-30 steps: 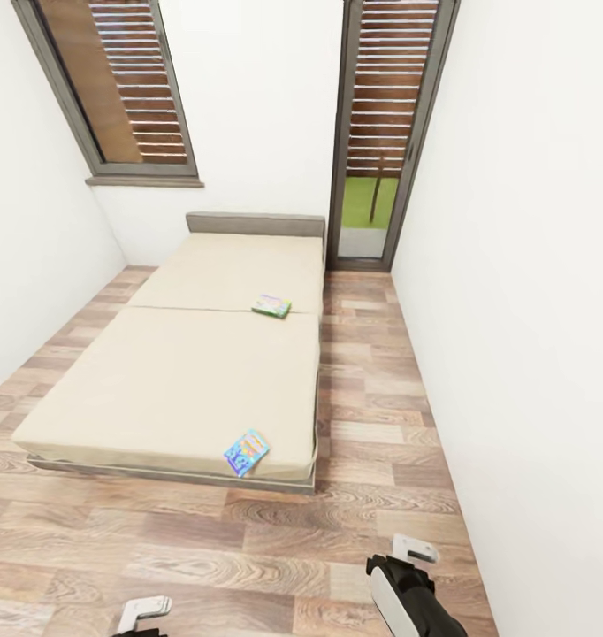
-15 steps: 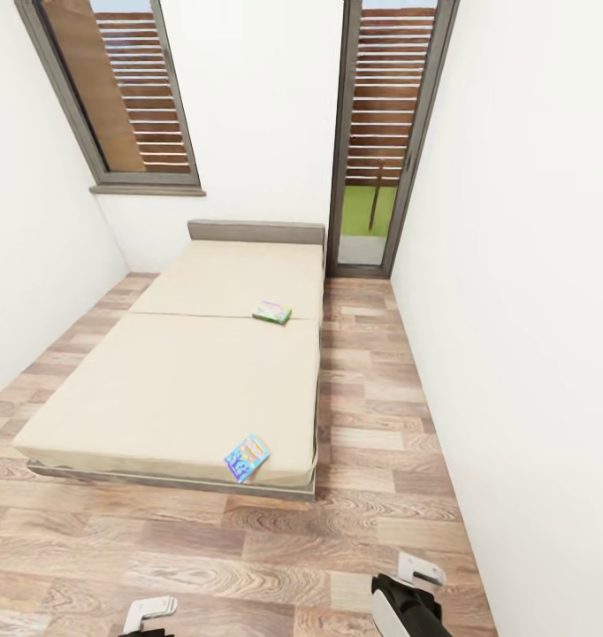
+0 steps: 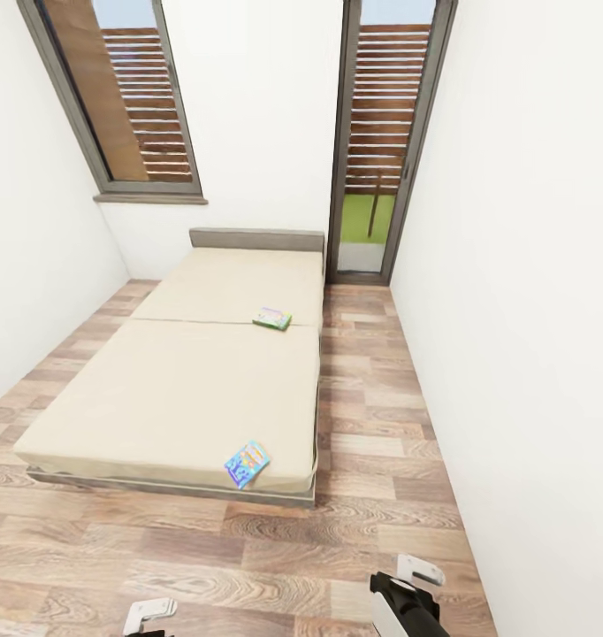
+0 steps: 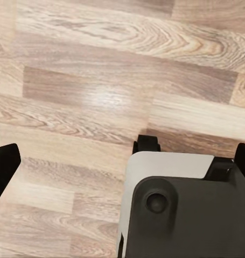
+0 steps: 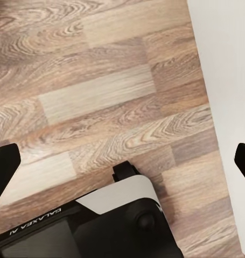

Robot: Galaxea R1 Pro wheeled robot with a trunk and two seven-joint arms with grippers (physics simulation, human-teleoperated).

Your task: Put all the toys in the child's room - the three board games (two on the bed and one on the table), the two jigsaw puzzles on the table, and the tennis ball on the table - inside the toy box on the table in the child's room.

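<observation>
Overall, two board games lay on the bed [image 3: 160,389]: a blue box [image 3: 247,464] near the foot corner and a green box [image 3: 272,318] mid-mattress by the right edge, well apart. The left fingers [image 4: 4,169] and right fingers [image 5: 5,166] stood wide apart over the wood floor [image 3: 372,416], holding nothing.

beige bed [image 3: 178,389], wood-grain floor [image 3: 372,495]

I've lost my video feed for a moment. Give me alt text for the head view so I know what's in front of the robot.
A low beige bed on a wood-plank floor holds two board games: a blue one near the foot's right corner, a green one by the right edge midway. Behind stand white walls and two slatted windows; both claws, left and right, sit at the bottom edge.
</observation>
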